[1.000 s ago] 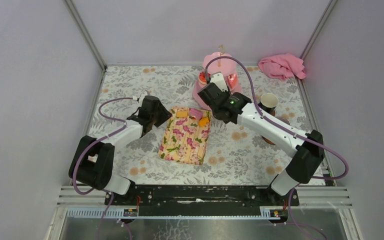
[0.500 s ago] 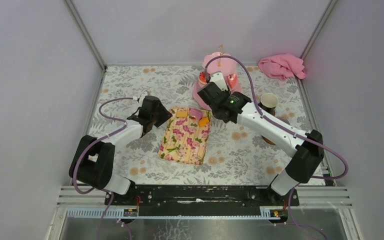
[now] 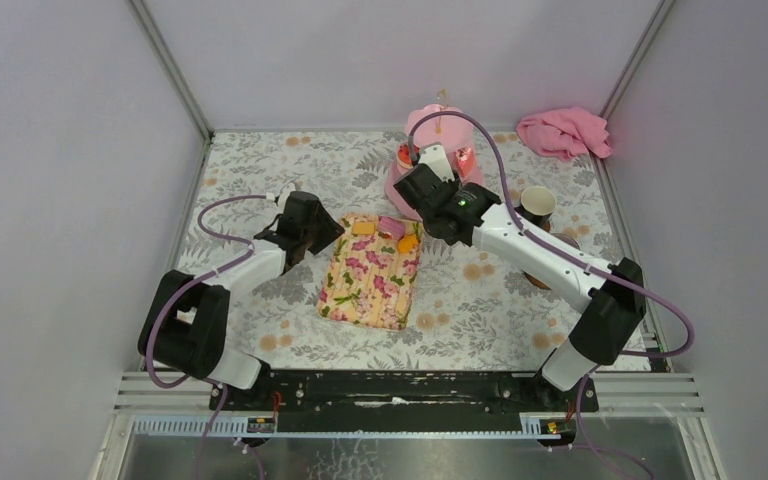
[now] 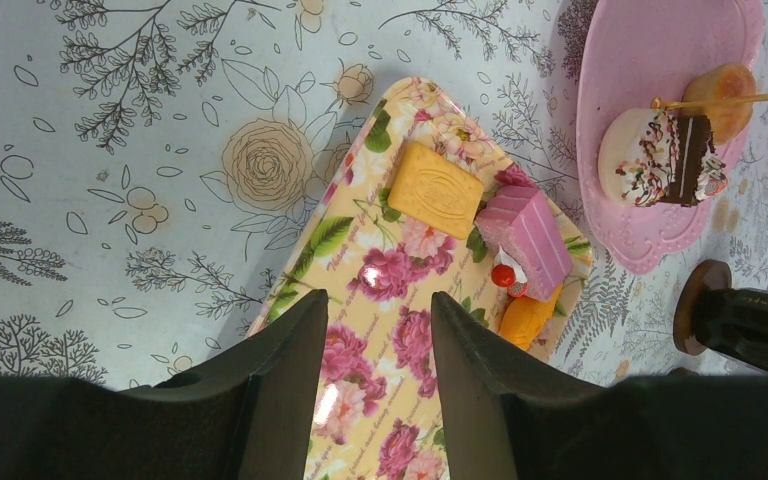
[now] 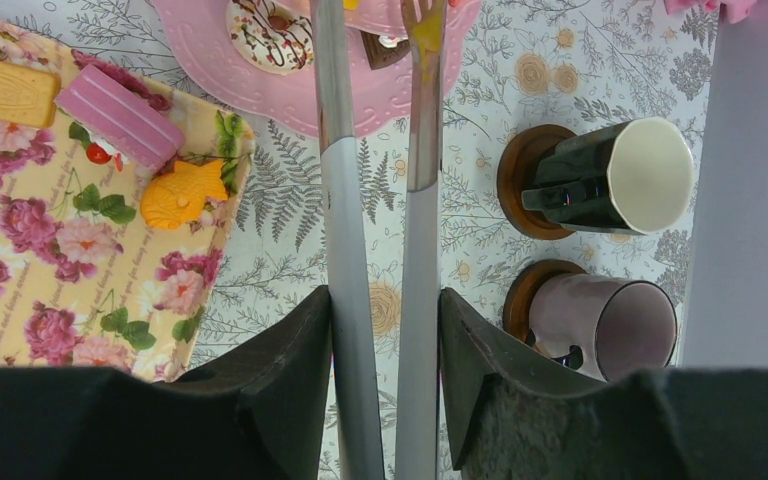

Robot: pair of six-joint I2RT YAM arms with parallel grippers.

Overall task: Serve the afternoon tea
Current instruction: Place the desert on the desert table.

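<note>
Pink three-tier stand [image 3: 435, 135] sat at 12 o'clock on the table [image 3: 260, 170]. Right arm was extended toward it, right gripper [image 5: 385, 300] pinching metal tongs [image 5: 340, 200] whose tips lay over its lower plate. Left arm bent; left gripper [image 4: 378, 305] spread, empty, at 9 o'clock edge of floral tray [image 4: 360, 270].

A yellow biscuit [image 4: 436, 189], a pink slice [image 4: 526, 226] and an orange fish cake [image 4: 527, 318] lie close together at one end of the tray [image 4: 380, 270]. The pink stand [image 4: 650, 60] holds a sprinkled donut [image 4: 640, 160] and a chocolate slice [image 4: 695, 155] on its bottom tier. The black mug [image 5: 610, 175] and mauve mug [image 5: 600, 320] sit side by side, each on a coaster [image 5: 513, 180].
</note>
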